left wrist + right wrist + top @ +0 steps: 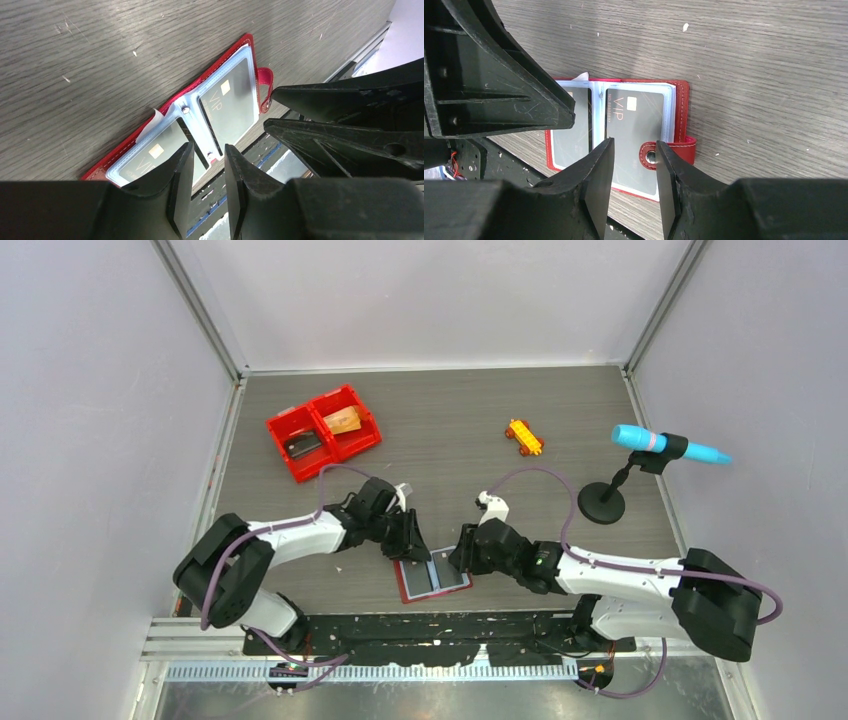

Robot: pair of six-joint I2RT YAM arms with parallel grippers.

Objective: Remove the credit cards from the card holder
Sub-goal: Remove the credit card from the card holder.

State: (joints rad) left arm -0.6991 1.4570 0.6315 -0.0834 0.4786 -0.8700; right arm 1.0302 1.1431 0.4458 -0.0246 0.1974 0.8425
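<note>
The small dark red leather-like card holder lies opened flat at the near edge of the grey wood-grain table, between the two arms. Its pale blue clear-plastic sleeves face up, and each of the two visible sleeves contains a dark grey credit card marked "VIP" with a small gold chip; both cards sit fully inside their sleeves. The snap tab projects from the holder's right-hand edge. The left gripper hovers over the left half of the holder, jaws narrowly parted with nothing between them. The right gripper hangs over the right half, jaws likewise a narrow gap apart and empty, the snap tab showing just beyond that gap. At the far left stands a bright red two-compartment plastic bin: one compartment holds a tan flat item, the other a dark item, neither identifiable. An orange-yellow toy vehicle and a blue microphone on a black stand sit far right.
</note>
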